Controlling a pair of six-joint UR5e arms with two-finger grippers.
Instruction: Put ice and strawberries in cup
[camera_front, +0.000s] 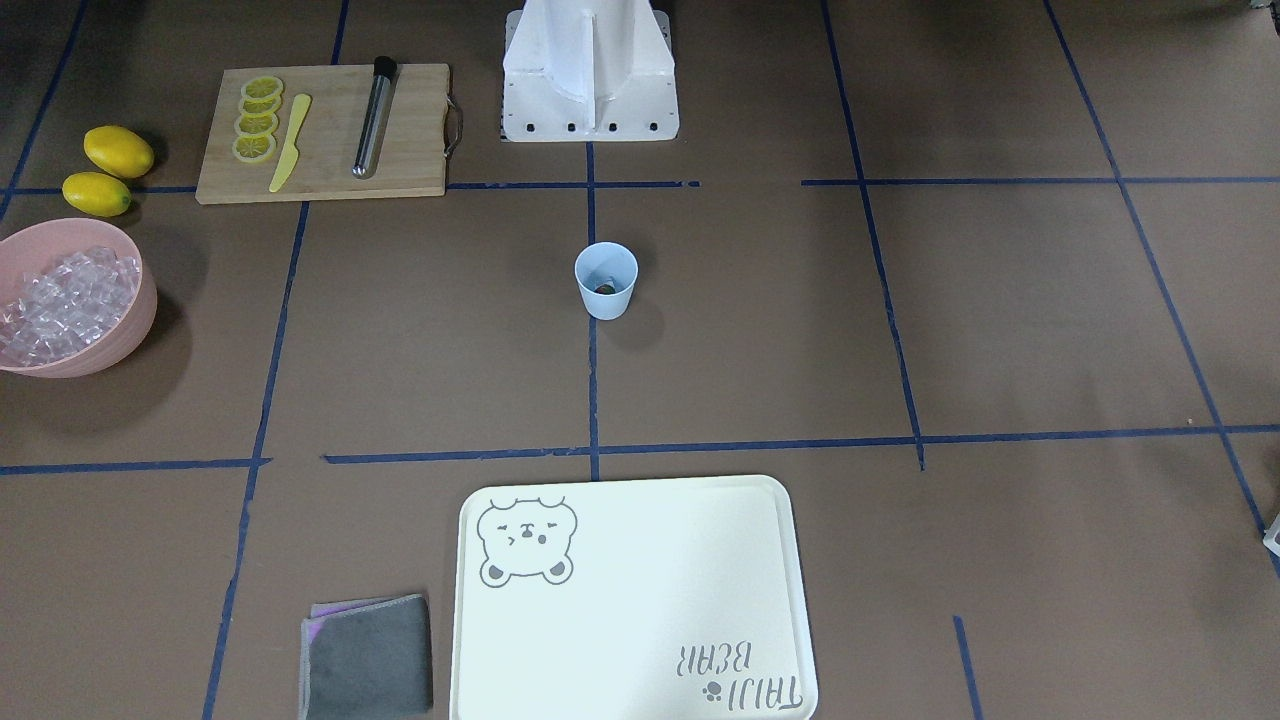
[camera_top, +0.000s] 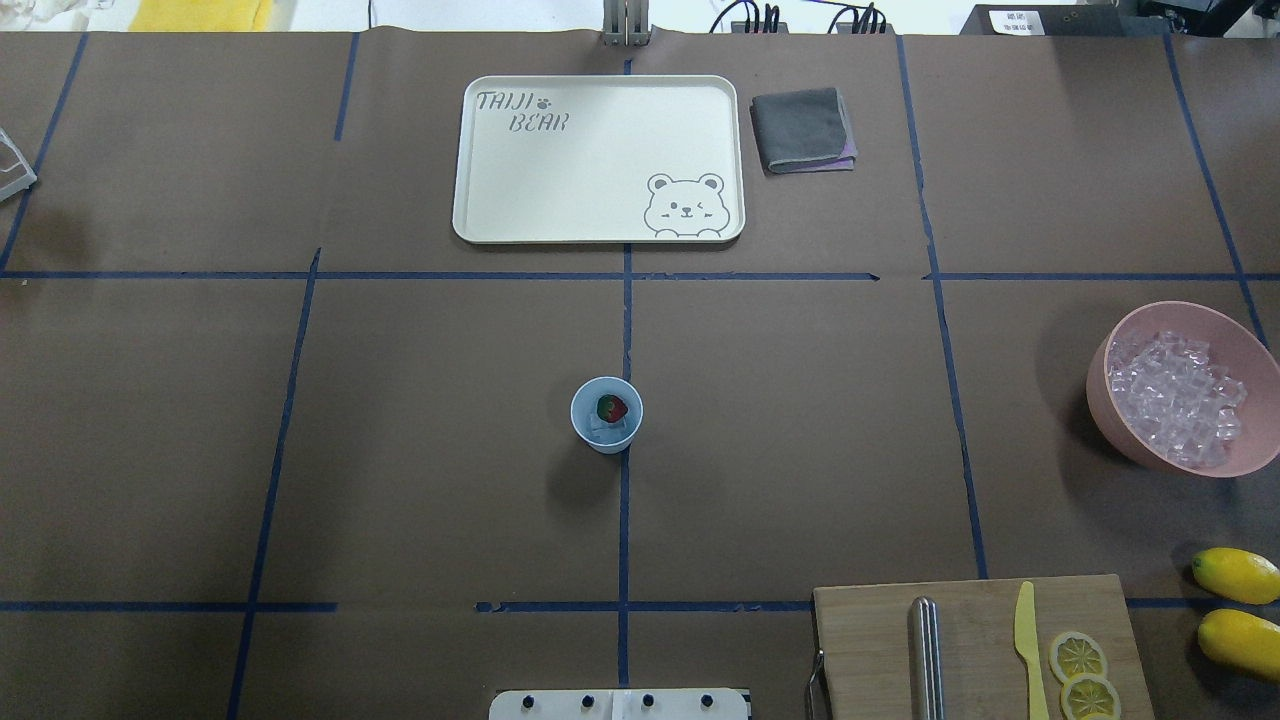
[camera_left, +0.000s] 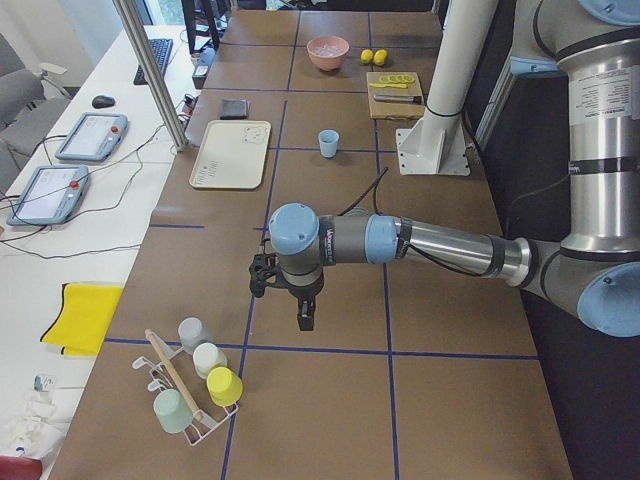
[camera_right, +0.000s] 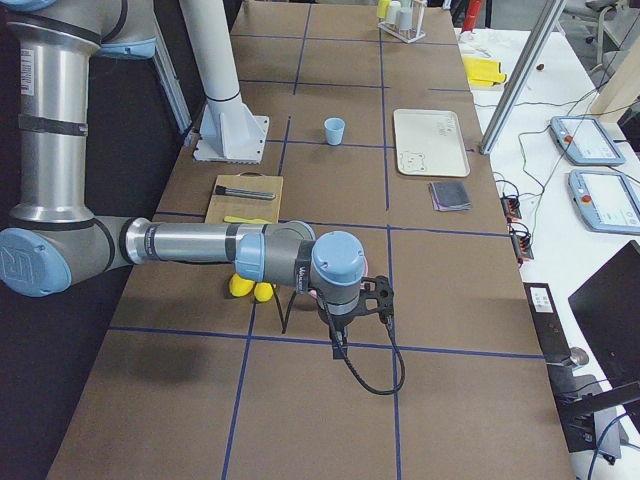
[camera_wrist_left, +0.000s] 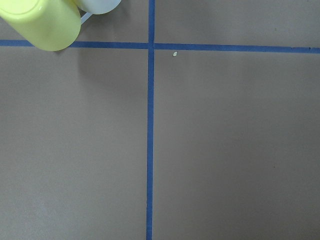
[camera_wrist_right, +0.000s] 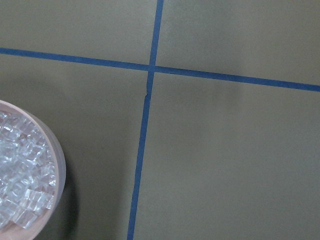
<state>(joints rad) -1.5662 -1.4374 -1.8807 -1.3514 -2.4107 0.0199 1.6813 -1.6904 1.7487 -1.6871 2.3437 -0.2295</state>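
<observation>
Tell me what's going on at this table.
Nothing is being handled right now. The cup stands mid-table with a strawberry and some ice inside. The left gripper and right gripper hover far from it, near the table's ends; whether they are open or shut, I cannot tell. More ice fills the pink bowl.

tray (camera_top: 580, 180) | grey cloth (camera_top: 800, 128) beside it | cutting board (camera_front: 410, 150): lemon slices (camera_front: 257, 120), yellow knife (camera_front: 290, 142) | two lemons (camera_front: 118, 150)
</observation>
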